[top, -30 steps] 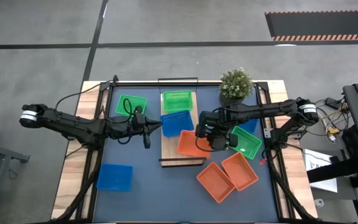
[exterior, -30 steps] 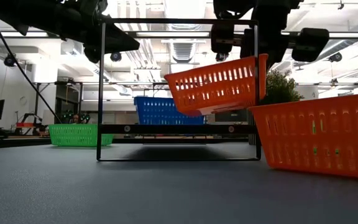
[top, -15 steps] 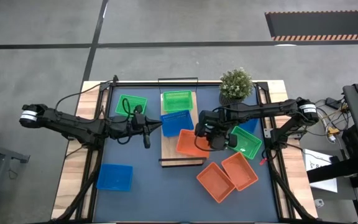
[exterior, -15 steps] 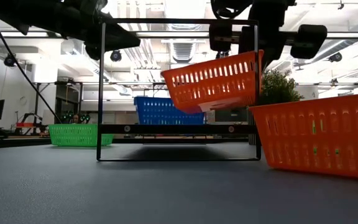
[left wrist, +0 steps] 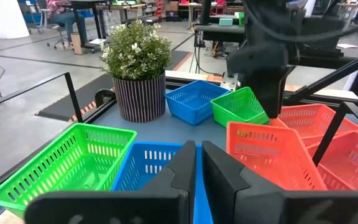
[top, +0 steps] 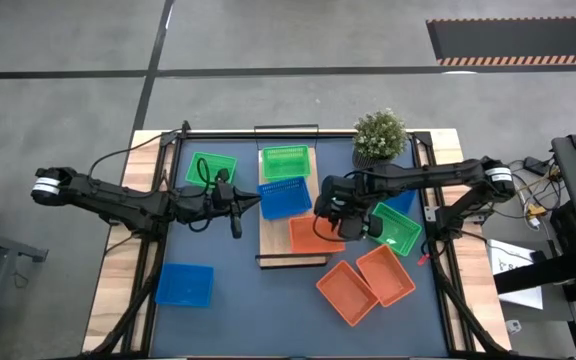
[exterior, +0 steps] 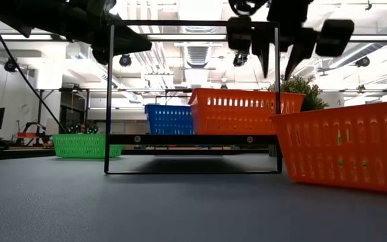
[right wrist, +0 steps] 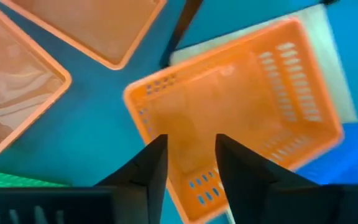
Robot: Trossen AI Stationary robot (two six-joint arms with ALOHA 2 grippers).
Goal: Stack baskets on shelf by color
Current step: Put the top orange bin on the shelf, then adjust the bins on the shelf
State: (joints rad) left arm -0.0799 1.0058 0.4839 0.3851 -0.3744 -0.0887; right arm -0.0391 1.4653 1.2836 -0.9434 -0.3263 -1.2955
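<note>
The light-wood shelf (top: 271,256) holds a green basket (top: 285,160) at its far end, a blue basket (top: 286,197) in the middle and an orange basket (top: 311,236) at its near end. The orange basket (exterior: 244,111) rests level on its bottom. My right gripper (exterior: 279,64) hangs open just above that basket's right rim, clear of it; the right wrist view shows the basket (right wrist: 241,99) beneath the spread fingers (right wrist: 149,165). My left gripper (top: 256,204) is shut, raised by the blue basket's left side (left wrist: 148,163).
On the tabletop lie a green basket (top: 211,170) at far left, a blue one (top: 185,284) at near left, two orange ones (top: 348,291) (top: 385,274) at near right, and a green (top: 398,230) and blue one (top: 401,203) under my right arm. A potted plant (top: 379,137) stands far right.
My right gripper has opened and let go of the orange basket. The basket, held tilted and clear of the shelf a second ago, has dropped and now sits level on the shelf's near end. The gripper stays just above it.
</note>
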